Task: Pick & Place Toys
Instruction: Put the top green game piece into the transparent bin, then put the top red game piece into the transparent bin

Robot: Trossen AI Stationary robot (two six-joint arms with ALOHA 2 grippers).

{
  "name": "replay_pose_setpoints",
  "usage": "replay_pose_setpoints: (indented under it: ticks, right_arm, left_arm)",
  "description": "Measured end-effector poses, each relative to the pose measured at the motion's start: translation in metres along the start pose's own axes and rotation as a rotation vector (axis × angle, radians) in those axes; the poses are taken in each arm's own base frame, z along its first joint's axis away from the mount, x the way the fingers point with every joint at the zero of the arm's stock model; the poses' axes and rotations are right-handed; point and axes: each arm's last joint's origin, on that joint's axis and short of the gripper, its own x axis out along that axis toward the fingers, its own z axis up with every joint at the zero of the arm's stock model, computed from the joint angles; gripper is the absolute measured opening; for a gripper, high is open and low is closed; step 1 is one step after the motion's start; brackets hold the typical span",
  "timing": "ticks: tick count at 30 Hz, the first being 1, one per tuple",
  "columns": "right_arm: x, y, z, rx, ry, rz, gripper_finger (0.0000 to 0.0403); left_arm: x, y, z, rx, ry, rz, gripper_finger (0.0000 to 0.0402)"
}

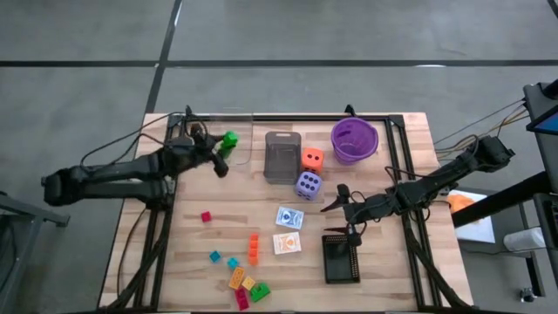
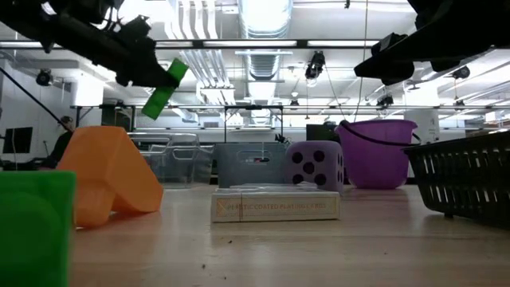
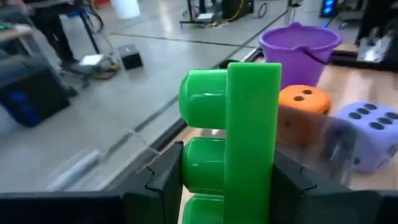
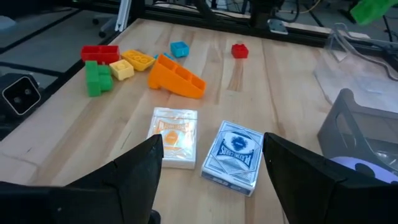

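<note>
My left gripper (image 1: 220,148) is shut on a green brick (image 1: 229,139) high over the clear bin (image 1: 242,157) at the table's far left. The brick also shows in the left wrist view (image 3: 249,124) and the low view (image 2: 163,89). My right gripper (image 1: 336,199) is open and empty, above the table beside the blue card pack (image 4: 235,154) and the orange card pack (image 4: 175,137). Loose bricks (image 1: 244,283) lie flat at the near left. The orange die (image 1: 312,159) and purple die (image 1: 307,184) rest beside the grey bin (image 1: 282,157). My left gripper pinches the green brick between its two fingers. One finger is on the studded side (image 3: 198,171) and the other on the flat back (image 3: 273,171), at the brick's near end. The fingers come from the table's left. The brick juts past the fingertips, tilted and lifted clear.
A purple bowl (image 1: 354,139) stands at the far right of the middle, and a black bin (image 1: 342,258) at the near right under my right arm. A red brick (image 1: 207,216) and an orange brick (image 1: 254,249) lie apart on the wood.
</note>
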Motion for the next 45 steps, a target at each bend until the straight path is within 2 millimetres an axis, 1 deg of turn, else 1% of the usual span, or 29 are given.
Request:
replay_pose_setpoints:
  ticks: [3, 8, 12, 14, 17, 18, 20, 23, 25, 27, 30, 33, 35, 40, 45]
  right_arm:
    - [0.0, 0.0, 0.0, -0.003, 0.0, 0.0, 0.0275]
    - [0.0, 0.0, 0.0, -0.01, 0.0, 0.0, 0.0275]
    - [0.0, 0.0, 0.0, -0.01, 0.001, 0.0, 0.0275]
    - [0.0, 0.0, 0.0, -0.005, 0.001, 0.0, 0.0275]
    - [0.0, 0.0, 0.0, 0.0, 0.001, 0.002, 0.0275]
    - [0.0, 0.001, 0.0, 0.0, 0.002, 0.003, 0.0275]
    - [0.0, 0.001, 0.0, 0.0, 0.001, 0.003, 0.0275]
    - [0.0, 0.001, 0.0, 0.0, 0.002, 0.003, 0.0275]
    - [0.0, 0.001, 0.0, -0.001, 0.004, 0.003, 0.0275]
    - [0.0, 0.001, -0.001, -0.001, 0.005, 0.003, 0.0275]
    - [0.0, 0.001, -0.001, -0.001, 0.009, 0.003, 0.0275]
    - [0.0, 0.001, -0.001, 0.001, 0.01, 0.003, 0.0275]
    - [0.0, 0.001, -0.001, 0.001, 0.013, 0.005, 0.0275]
    - [0.0, 0.001, -0.004, -0.004, 0.037, 0.004, 0.0275]
    - [0.0, 0.001, -0.004, -0.006, 0.042, 0.005, 0.0275]
  left_arm:
    - [0.006, 0.005, -0.006, 0.027, 0.043, 0.078, 0.0155]
    - [0.024, 0.004, -0.031, 0.06, 0.252, 0.089, 0.0155]
    - [0.037, -0.001, -0.044, 0.092, 0.346, 0.076, 0.0155]
    - [0.041, -0.002, -0.049, 0.102, 0.38, 0.074, 0.0155]
    - [0.046, -0.004, -0.05, 0.097, 0.388, 0.062, 0.016]
    - [0.047, -0.005, -0.05, 0.09, 0.39, 0.051, 0.0179]
    - [0.047, -0.005, -0.049, 0.068, 0.398, 0.045, 0.0241]
    - [0.046, -0.004, -0.041, 0.047, 0.39, 0.044, 0.033]
    - [0.046, -0.004, -0.034, 0.043, 0.38, 0.043, 0.0369]
    - [0.046, -0.003, -0.031, 0.05, 0.4, 0.042, 0.0389]
    - [0.045, -0.004, -0.018, 0.051, 0.393, 0.021, 0.0387]
    - [0.039, -0.007, -0.004, 0.045, 0.386, -0.062, 0.0366]
    - [0.031, -0.011, 0.007, 0.052, 0.393, -0.126, 0.035]
    - [0.002, -0.028, 0.023, 0.102, 0.473, -0.262, 0.0317]
    - [-0.031, -0.053, 0.028, 0.104, 0.538, -0.394, 0.0306]
